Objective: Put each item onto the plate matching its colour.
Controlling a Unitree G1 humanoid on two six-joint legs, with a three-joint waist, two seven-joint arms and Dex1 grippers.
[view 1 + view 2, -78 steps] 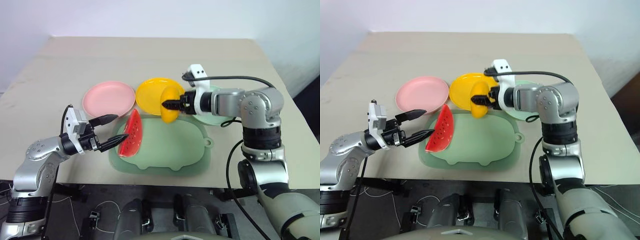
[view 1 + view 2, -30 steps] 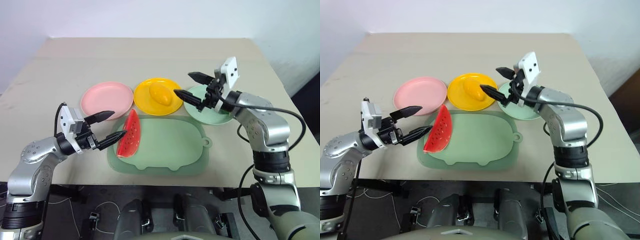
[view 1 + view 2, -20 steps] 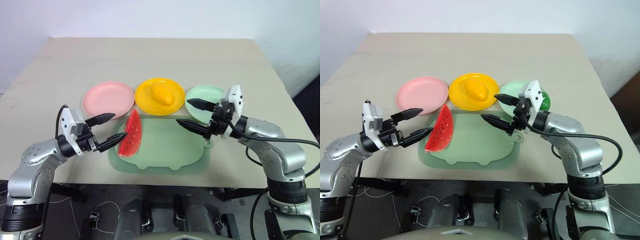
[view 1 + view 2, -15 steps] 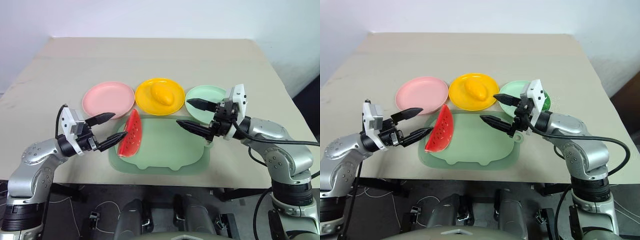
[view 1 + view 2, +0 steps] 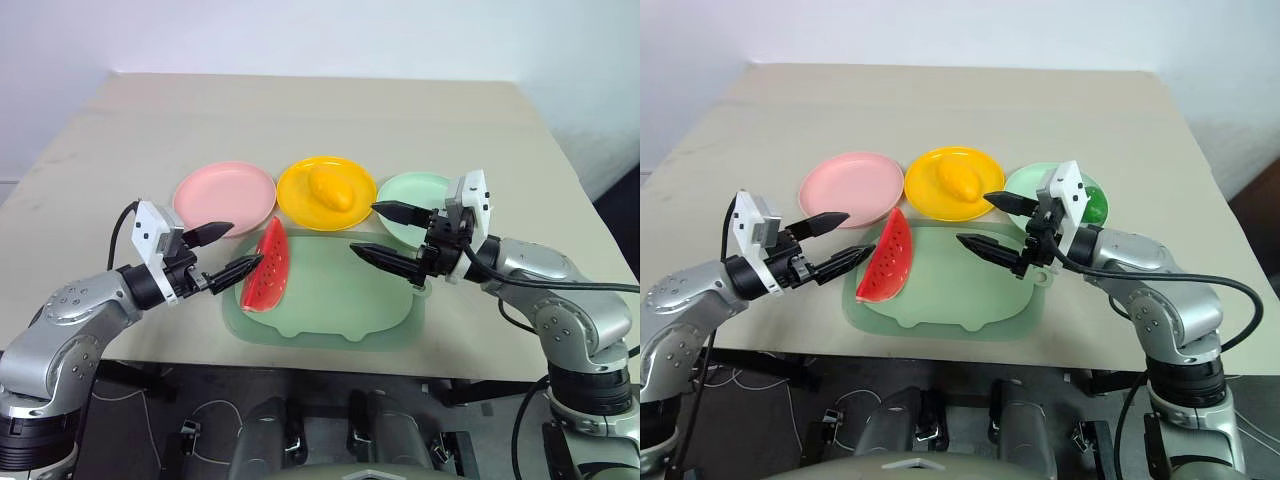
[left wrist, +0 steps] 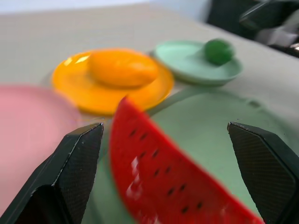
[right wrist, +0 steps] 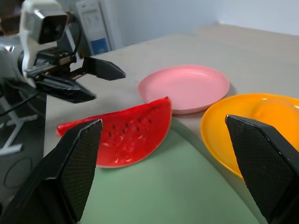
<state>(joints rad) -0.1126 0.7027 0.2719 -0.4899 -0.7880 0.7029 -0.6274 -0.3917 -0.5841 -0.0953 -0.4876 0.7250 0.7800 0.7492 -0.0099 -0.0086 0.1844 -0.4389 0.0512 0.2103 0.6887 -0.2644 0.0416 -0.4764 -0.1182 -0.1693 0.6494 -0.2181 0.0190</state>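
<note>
No brand, label or readable writing shows on any of the things. The count runs to three plates, three toy fruits, one mat (image 5: 330, 300) and two grippers, all on or over the beige counter (image 5: 300, 120).

Taking the pale-green mat as the landmark: the three plates sit in a row along its far edge. The pink plate (image 5: 225, 195) lies beyond the mat's far left corner and carries no fruit. The yellow plate (image 5: 300, 200) sits just beyond the middle of the far edge and holds the single yellow mango (image 5: 331, 187). The mint-green plate (image 5: 1025, 190) lies beyond the mat's far right corner, and the one small dark-green fruit (image 5: 1090, 203) rests on its right part.

The one watermelon wedge (image 5: 268, 266) stands on edge on the mat's left part, red face showing, its upper tip close to the pink plate's near rim, not on any plate.

The left gripper (image 5: 227, 250) hovers just left of the mat, its two black fingers spread wide with nothing between them, their tips close beside the wedge. The right gripper (image 5: 385, 232) hangs above the mat's far right part, fingers likewise spread wide and holding nothing, pointing toward the wedge.
</note>
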